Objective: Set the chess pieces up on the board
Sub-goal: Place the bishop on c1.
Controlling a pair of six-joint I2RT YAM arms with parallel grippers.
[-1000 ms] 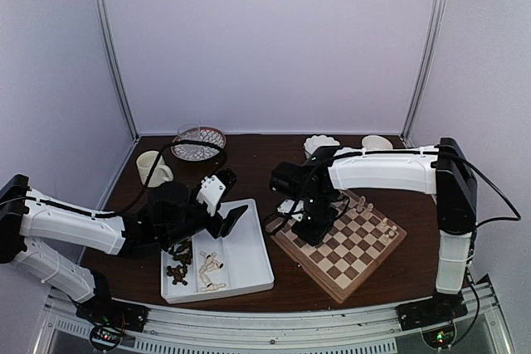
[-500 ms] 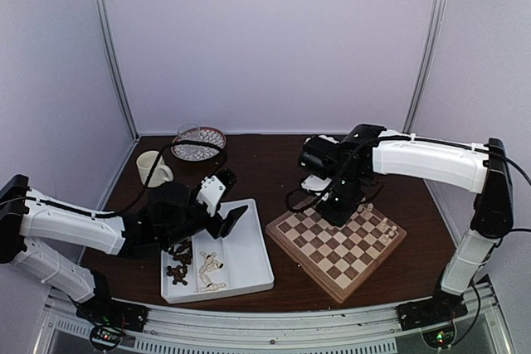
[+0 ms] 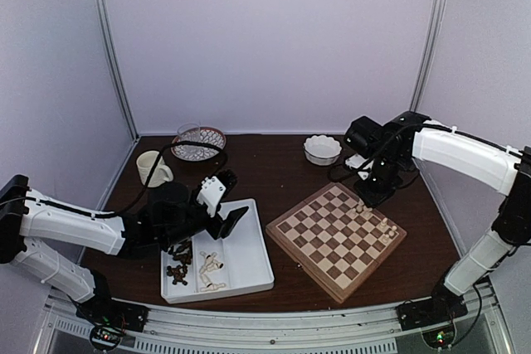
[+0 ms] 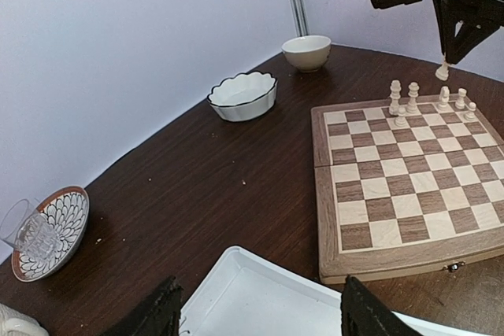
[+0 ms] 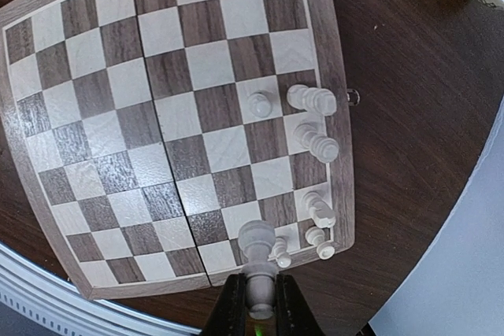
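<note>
The board lies right of centre and also shows in the left wrist view and the right wrist view. Several cream chess pieces stand along its far right edge. My right gripper is shut on a cream piece and holds it above that edge. My left gripper is open and empty over the white tray, which holds dark pieces and cream pieces.
A cream mug and a glass on a patterned plate stand at the back left. A scalloped white bowl sits behind the board. A second round bowl is farther right.
My right gripper has swung from the board's left corner across its far side to the far right edge. The left arm has not moved.
</note>
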